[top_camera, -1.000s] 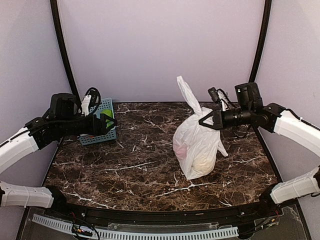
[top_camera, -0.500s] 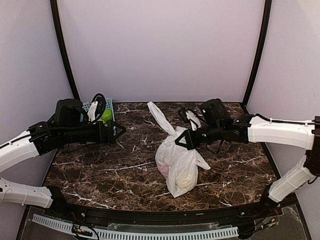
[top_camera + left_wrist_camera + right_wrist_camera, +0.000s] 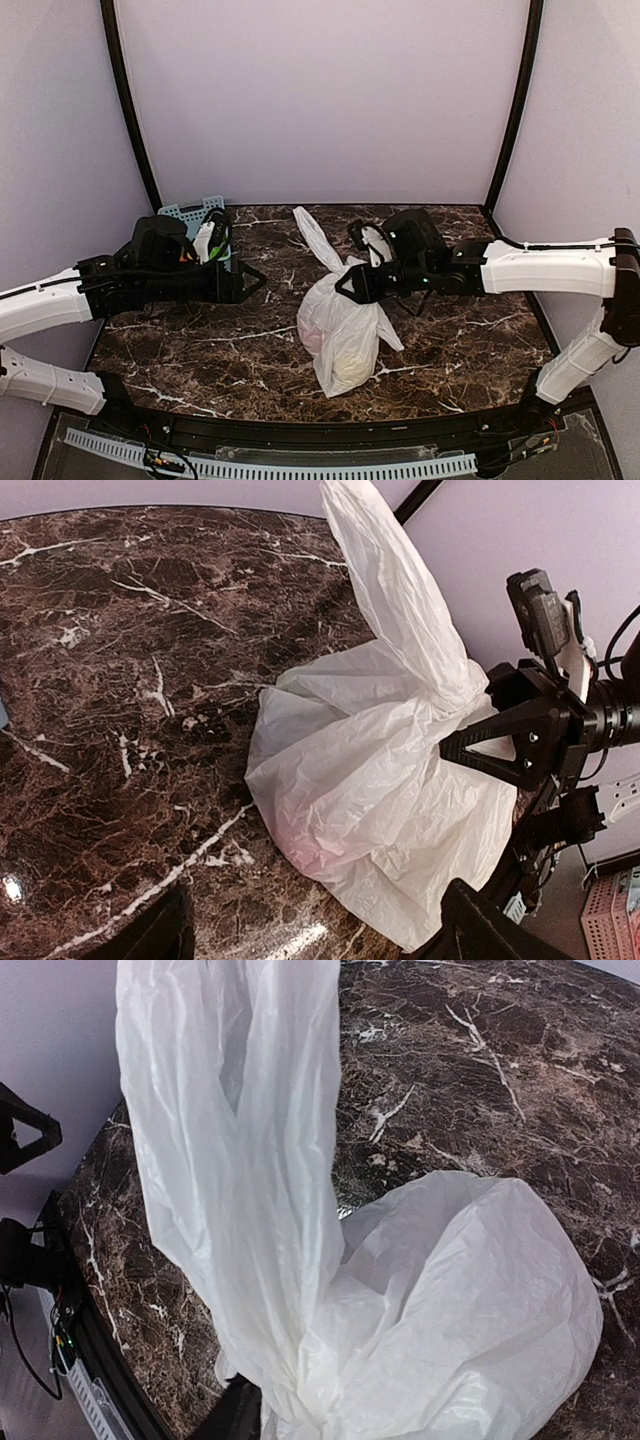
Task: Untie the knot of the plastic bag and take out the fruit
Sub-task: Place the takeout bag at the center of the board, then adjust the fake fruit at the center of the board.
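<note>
The plastic bag (image 3: 343, 335) is now lying in the middle of the table (image 3: 190, 345), having slid left from the right side. The right gripper (image 3: 350, 287) is staying at its gathered neck, though I cannot tell whether its fingers are clamping. The left gripper (image 3: 252, 283) is reaching closer, fingers wide apart.

White arms (image 3: 545, 268) — black joints (image 3: 160, 242), looping cables (image 3: 214, 232)

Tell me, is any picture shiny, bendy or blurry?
Top external: soft, even light, but the black frame poles bow at the edges. Left wrist: a small white glare spot on the marble table, bottom left. Right wrist: the plastic bag is very close, bright but sharp.
</note>
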`<action>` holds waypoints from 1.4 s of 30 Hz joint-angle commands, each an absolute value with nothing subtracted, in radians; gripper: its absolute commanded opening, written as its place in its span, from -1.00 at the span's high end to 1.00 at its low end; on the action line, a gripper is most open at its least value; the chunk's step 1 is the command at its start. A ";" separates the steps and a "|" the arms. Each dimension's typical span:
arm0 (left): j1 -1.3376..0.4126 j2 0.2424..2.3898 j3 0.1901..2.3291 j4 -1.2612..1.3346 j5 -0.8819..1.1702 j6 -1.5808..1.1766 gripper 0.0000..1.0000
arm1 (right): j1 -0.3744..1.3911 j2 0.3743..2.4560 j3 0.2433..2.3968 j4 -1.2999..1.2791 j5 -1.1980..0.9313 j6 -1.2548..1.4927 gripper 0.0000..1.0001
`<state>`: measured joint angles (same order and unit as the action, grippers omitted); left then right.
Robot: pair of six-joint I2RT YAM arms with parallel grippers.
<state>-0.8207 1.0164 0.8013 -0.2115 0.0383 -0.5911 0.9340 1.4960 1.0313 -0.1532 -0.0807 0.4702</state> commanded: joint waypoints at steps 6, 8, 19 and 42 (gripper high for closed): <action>-0.939 1.040 0.760 -0.126 -0.034 -0.669 -0.68 | 0.937 1.340 1.035 -0.198 0.070 0.487 -0.52; -1.006 1.054 0.746 -0.108 -0.055 -0.695 -0.69 | 0.929 1.297 1.032 -0.227 0.107 0.491 -0.68; -1.219 1.234 0.774 -0.004 -0.060 -0.771 -0.71 | 0.741 1.231 0.973 -0.313 0.006 0.525 -0.90; -1.229 1.665 1.055 -0.103 0.234 -0.614 -0.82 | 0.664 1.461 1.025 -0.289 -0.319 0.532 -0.46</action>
<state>-1.2270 1.6604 1.0256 -0.0536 0.2008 -0.6392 0.6621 1.4532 1.0142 -0.2996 -0.2787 0.5293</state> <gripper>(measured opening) 0.917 0.733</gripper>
